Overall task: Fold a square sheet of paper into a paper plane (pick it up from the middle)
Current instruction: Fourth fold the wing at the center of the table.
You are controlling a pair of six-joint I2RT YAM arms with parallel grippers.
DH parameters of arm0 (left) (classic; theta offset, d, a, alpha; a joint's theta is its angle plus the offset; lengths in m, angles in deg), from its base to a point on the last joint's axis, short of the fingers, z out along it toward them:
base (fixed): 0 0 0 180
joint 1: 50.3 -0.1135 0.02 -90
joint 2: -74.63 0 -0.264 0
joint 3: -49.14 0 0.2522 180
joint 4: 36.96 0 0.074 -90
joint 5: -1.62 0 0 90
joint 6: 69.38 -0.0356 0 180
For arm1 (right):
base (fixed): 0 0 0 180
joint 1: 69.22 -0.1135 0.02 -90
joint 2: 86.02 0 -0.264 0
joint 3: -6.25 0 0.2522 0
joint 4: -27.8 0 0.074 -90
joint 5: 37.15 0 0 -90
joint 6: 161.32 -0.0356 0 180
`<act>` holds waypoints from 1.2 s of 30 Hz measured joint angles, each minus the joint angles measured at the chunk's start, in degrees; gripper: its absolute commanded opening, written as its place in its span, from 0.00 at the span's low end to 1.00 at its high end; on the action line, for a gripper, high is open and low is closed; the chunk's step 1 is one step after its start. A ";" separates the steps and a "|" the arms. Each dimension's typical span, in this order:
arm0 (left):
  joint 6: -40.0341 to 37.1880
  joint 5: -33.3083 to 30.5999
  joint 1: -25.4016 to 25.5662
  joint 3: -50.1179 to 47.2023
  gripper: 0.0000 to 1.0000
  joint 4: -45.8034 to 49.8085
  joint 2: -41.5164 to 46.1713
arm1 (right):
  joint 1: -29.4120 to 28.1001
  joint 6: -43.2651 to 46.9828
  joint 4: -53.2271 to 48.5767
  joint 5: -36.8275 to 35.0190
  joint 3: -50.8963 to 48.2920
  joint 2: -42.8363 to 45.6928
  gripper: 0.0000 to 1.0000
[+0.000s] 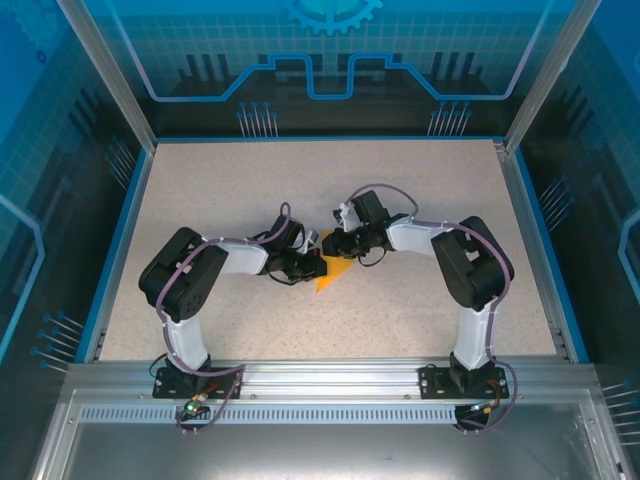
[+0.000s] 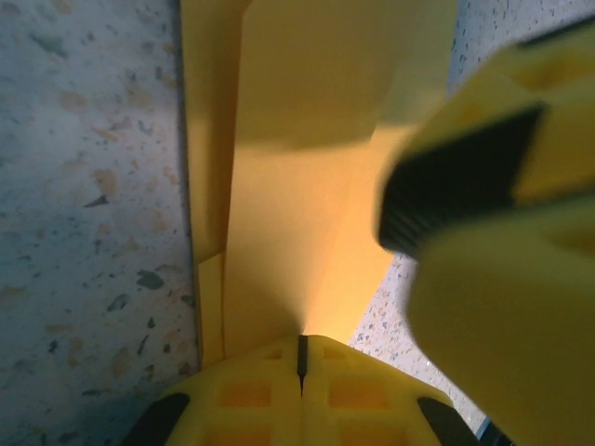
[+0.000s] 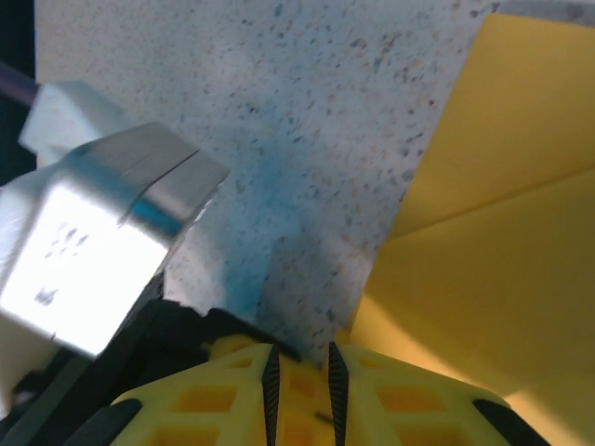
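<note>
Two arms bend inward from the near edge of the speckled bench (image 1: 420, 180) in the top view, their wrists meeting near its middle. The paper (image 1: 336, 272), orange-yellow and folded to a point, lies between them. It is just beside the left hand (image 1: 314, 266) and just in front of the right hand (image 1: 338, 246).

From the left wrist, the left hand (image 2: 300, 358) is clenched on the paper (image 2: 297, 186), whose near end is pinched in the thin seam where the fingers meet. Overlapping creased layers run away from it above the bench (image 2: 84, 186). A blurred yellow finger (image 2: 521, 307) of the right hand crowds the paper's right edge.

From the right wrist, the right hand (image 3: 300, 381) shows a narrow slot between its black pads. It grips nothing. The paper (image 3: 502, 214), creased across, lies to the right on the bench (image 3: 325, 139). A silver-white housing (image 3: 93, 251) sits at left.
</note>
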 measured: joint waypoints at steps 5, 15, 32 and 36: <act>0.00 0.04 0.00 0.00 0.00 0.00 0.00 | 0.00 0.44 0.20 -0.68 1.31 -2.93 0.26; -0.02 0.22 0.00 0.00 0.00 -0.04 -0.11 | 1.66 0.24 1.88 1.62 3.34 -6.14 0.26; -0.02 0.44 -0.04 0.00 0.00 -0.81 -0.50 | 4.83 -0.94 -1.11 11.80 8.13 -10.78 0.28; 0.00 0.74 -0.15 0.00 0.00 -0.98 -0.68 | 4.83 -0.15 -3.32 11.65 9.46 -11.23 0.29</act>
